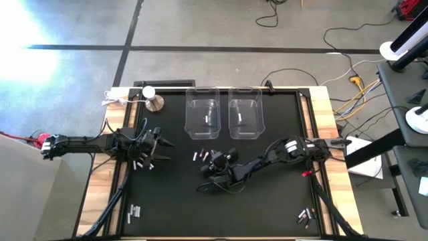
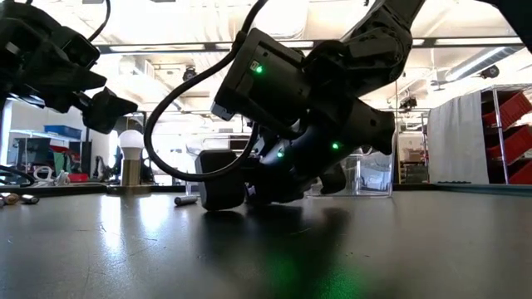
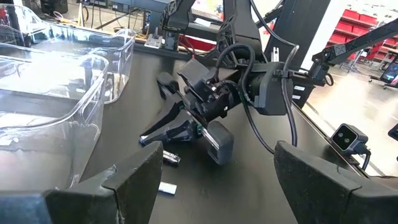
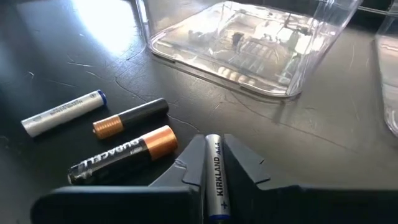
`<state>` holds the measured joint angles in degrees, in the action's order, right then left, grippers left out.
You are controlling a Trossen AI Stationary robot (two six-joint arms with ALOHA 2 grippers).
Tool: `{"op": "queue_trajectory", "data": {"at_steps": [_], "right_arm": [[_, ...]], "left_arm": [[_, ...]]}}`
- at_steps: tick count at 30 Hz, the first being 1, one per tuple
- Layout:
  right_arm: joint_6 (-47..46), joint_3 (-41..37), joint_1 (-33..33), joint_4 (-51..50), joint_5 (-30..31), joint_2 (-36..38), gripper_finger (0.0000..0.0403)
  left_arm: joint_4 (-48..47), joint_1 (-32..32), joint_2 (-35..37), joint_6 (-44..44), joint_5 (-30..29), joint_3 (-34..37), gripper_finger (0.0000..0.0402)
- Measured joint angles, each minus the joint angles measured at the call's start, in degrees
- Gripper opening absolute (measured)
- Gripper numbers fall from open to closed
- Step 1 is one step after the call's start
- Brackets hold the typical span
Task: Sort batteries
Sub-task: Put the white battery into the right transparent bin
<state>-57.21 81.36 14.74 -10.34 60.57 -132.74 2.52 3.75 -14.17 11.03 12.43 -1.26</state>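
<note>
Two arms on the black bench [image 1: 267,207], only the right one working. Right fingers [image 4: 214,163] pinched narrow on a silver Kirkland cell [image 4: 215,177], which lies lengthwise between the tips; arm pitched low to the bench, probably so the tips can nip something this thin. Judged step: pickup from the centre cluster, lift not yet done. Just beside the fingers: a black-and-copper Duracell cell [image 4: 121,155], a second dark copper-tipped cell [image 4: 130,117] and a white cell [image 4: 62,113], all flat on the bench, none touching the tips. Risk: the nearest dark cell could get dragged on lift. Ahead of the fingers, a clear bin [image 4: 249,43] already holding a few cells; second clear bin [image 1: 245,112] next to it, likely one per type. Nothing blocks the path to the bins. Left fingers [image 3: 211,180] spread wide and empty, waiting near the bench's left edge, aimed at the right arm. More loose cells [image 1: 134,213] near the front edge. Silver knob-like object [image 1: 155,102] stands off by the back-left, out of the way.
</note>
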Motion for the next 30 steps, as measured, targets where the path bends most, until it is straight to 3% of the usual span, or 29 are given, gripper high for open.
{"op": "queue_trajectory", "data": {"at_steps": [6,12,16,20,26,30], "right_arm": [[-4.17,-0.33,0.80,-9.76,-1.90,3.88,0.0030],[-5.91,-0.34,2.02,-18.62,-6.72,13.12,0.0029],[-4.56,-0.33,2.10,-18.64,-12.77,20.73,0.0030],[-0.07,-0.20,1.79,-18.34,-13.21,29.85,0.0030],[7.53,-0.13,-4.23,-22.00,-14.58,39.05,0.0031],[8.44,-0.11,-11.90,-29.83,-22.94,41.46,0.0032]], "left_arm": [[0.00,0.00,0.00,0.02,0.00,0.00,0.0284],[0.06,0.00,-0.22,0.00,0.00,-0.01,0.0284],[0.12,0.00,-0.39,0.00,0.00,-0.01,0.0284],[0.02,0.00,-0.48,0.00,0.00,0.00,0.0284],[0.00,0.00,-0.50,0.00,0.00,-0.01,0.0284],[0.00,0.00,-0.49,0.01,0.00,0.00,0.0284]]}}
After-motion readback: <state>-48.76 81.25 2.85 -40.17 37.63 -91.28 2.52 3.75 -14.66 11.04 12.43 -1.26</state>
